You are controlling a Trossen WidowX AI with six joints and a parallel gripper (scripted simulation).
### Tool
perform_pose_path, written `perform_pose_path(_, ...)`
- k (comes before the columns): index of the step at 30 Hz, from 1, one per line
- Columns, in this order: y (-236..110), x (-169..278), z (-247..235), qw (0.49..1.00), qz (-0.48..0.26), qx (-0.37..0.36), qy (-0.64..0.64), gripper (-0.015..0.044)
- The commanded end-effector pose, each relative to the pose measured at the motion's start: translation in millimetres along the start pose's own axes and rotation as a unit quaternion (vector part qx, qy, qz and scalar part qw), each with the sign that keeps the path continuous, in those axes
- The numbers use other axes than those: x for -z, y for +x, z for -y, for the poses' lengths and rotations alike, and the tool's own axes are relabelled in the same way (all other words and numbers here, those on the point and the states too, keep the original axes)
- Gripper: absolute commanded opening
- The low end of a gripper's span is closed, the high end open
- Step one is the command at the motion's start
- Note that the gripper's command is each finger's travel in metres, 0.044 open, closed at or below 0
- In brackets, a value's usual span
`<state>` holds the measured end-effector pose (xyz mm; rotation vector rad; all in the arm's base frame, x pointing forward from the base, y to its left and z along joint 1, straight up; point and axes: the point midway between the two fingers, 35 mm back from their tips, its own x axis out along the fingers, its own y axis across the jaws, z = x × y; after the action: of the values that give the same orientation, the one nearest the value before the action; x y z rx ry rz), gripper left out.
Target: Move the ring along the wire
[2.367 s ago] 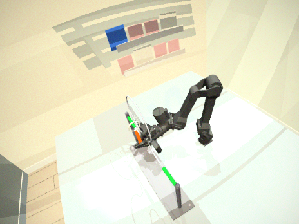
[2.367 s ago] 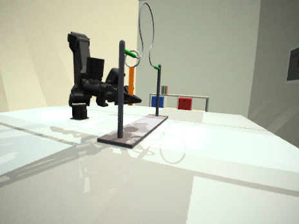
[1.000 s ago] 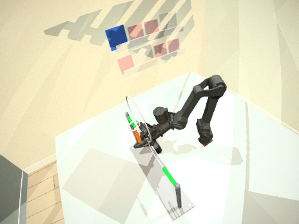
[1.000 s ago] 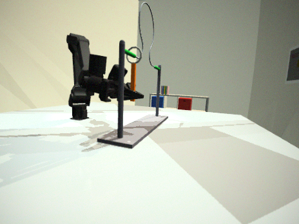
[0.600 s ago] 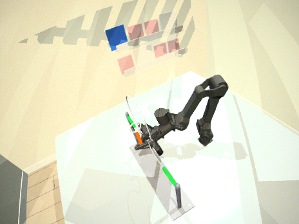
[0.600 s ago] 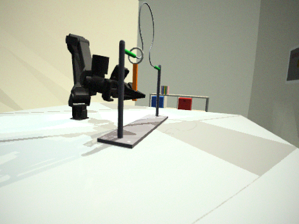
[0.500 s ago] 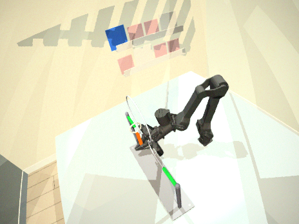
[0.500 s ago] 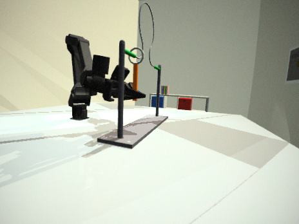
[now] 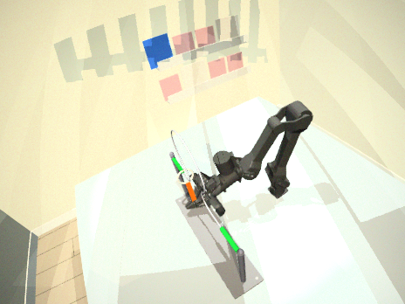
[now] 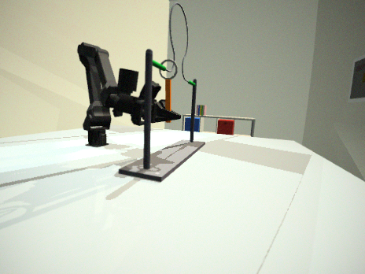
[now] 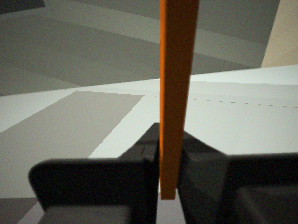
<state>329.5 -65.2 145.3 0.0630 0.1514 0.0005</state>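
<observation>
An orange handle (image 9: 190, 191) (image 10: 168, 96) (image 11: 177, 100) stands upright with its ring (image 9: 178, 176) (image 10: 176, 71) on top. The ring is around the wire at the end of the green part (image 9: 176, 163) (image 10: 158, 64) next to one post (image 9: 171, 155) (image 10: 148, 110). My gripper (image 9: 192, 202) (image 10: 171, 115) (image 11: 162, 128) is shut on the handle's lower end. The thin grey wire (image 9: 175, 139) (image 10: 186, 39) loops high and comes down to the other green part (image 9: 229, 238) (image 10: 191, 83) and the other post (image 9: 241, 264) (image 10: 193, 110).
Both posts stand on a grey base plate (image 9: 224, 271) (image 10: 173, 161) on the white table. The arm's base (image 9: 279, 188) (image 10: 96, 138) stands beside the plate. A shelf with a blue box (image 10: 193, 124) and a red box (image 10: 225, 127) stands beyond the table.
</observation>
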Motion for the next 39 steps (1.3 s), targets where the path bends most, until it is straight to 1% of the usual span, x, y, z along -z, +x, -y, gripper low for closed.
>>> perform_pose_path(1,-1.7,3.9,-7.1,1.0,-0.004,-0.001,0.02,-0.015)
perform_pose_path(20,-4.8,-6.1,-62.3,0.984,-0.012,-0.03,0.173,-0.015)
perform_pose_path(30,-23.0,-18.4,-90.0,0.961,-0.076,-0.064,0.258,-0.015)
perform_pose_path(39,-44.4,-38.0,-114.2,0.921,-0.141,-0.112,0.344,-0.015)
